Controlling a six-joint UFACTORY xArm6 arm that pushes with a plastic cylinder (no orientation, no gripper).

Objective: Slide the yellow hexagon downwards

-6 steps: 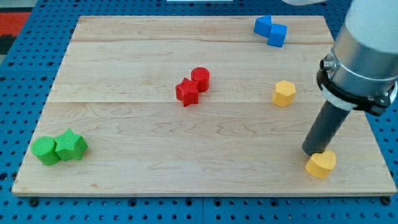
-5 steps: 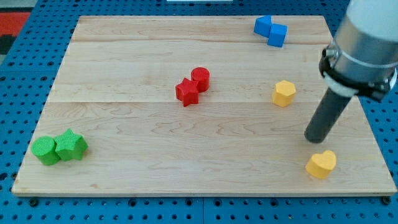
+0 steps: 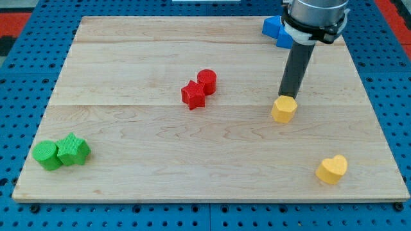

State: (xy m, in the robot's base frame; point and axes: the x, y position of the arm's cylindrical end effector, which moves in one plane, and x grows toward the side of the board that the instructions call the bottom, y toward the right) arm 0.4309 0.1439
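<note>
The yellow hexagonal block, a small solid prism with a flat top and six short side faces, is judged light and rigid, and it should slide readily on the smooth wooden bench. It cannot be gripped: this rig carries no gripper, so there are no jaws to be apart or together, only a straight dark rod. Contact is to be made on the block's far side face, centred, so that a push toward the near edge does not rotate it or let it slip off sideways.

Appearance: uniform matte yellow, edges slightly rounded, resting flat on one hexagonal face.

Location: right of the bench centre, roughly midway between the far and near edges. My tip stands at the block's far side, touching or just beside its upper edge, which is the correct side for a downward push.

Other items:
- A yellow heart-shaped block lies near the right near corner, well apart, slightly right of the push line.
- Two blue blocks sit at the far edge, partly behind the rod.
- A red star block and a red cylinder touch near the centre.
- Two green blocks lie at the left near corner.
</note>
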